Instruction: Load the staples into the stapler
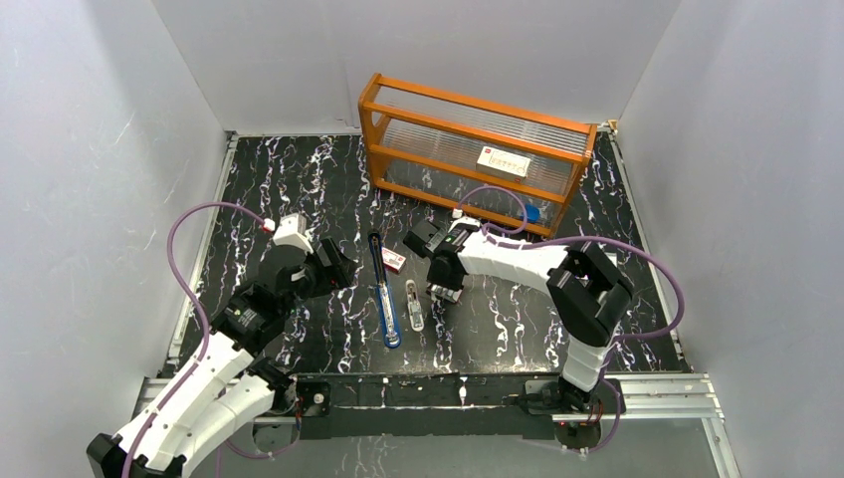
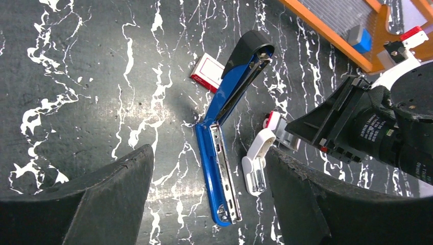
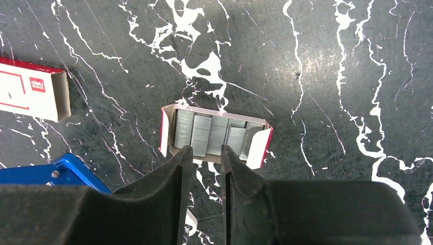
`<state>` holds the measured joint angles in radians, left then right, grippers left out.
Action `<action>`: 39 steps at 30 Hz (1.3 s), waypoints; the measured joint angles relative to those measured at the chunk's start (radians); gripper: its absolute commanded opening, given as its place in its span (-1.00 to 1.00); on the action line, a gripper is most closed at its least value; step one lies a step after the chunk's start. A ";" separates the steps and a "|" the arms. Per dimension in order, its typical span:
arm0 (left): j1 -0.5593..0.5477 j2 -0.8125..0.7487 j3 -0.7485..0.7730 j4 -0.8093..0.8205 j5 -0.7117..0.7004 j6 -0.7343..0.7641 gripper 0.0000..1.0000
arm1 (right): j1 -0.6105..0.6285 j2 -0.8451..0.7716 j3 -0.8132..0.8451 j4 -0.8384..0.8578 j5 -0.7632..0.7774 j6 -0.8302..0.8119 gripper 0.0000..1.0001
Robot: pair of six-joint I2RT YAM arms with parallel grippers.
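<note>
The blue stapler (image 1: 386,299) lies folded open on the black marbled table, metal channel up; the left wrist view shows the stapler (image 2: 224,153) under my open left gripper (image 2: 209,152). That left gripper (image 1: 343,269) hovers just left of it, holding nothing. The staples (image 3: 214,132) are several silvery strips side by side in a small red-and-white tray (image 3: 258,148). My right gripper (image 3: 206,149) stands over the tray's near edge, its fingers drawn close around the middle strips, which still lie in the tray. In the top view my right gripper (image 1: 443,294) is low, right of the stapler.
The box's red-and-white sleeve (image 1: 393,261) lies empty beside the stapler's black end. A small white rounded object (image 1: 414,307) rests between the stapler and the right gripper. An orange rack (image 1: 478,149) stands at the back. White walls enclose the table.
</note>
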<state>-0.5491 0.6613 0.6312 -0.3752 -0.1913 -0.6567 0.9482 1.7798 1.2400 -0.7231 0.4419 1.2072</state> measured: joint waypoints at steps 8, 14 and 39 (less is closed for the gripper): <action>0.000 0.026 0.000 0.000 -0.012 0.029 0.56 | -0.002 0.029 0.006 0.000 0.000 0.001 -0.21; 0.000 0.029 0.000 0.000 -0.013 0.031 0.56 | -0.010 0.049 0.014 0.019 -0.006 -0.009 -0.21; 0.000 0.039 0.000 0.000 -0.030 0.040 0.57 | -0.020 0.092 0.047 0.018 -0.026 -0.033 -0.26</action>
<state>-0.5491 0.6998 0.6312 -0.3752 -0.2211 -0.6163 0.9283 1.8717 1.2869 -0.7055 0.4164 1.1740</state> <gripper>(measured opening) 0.782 0.383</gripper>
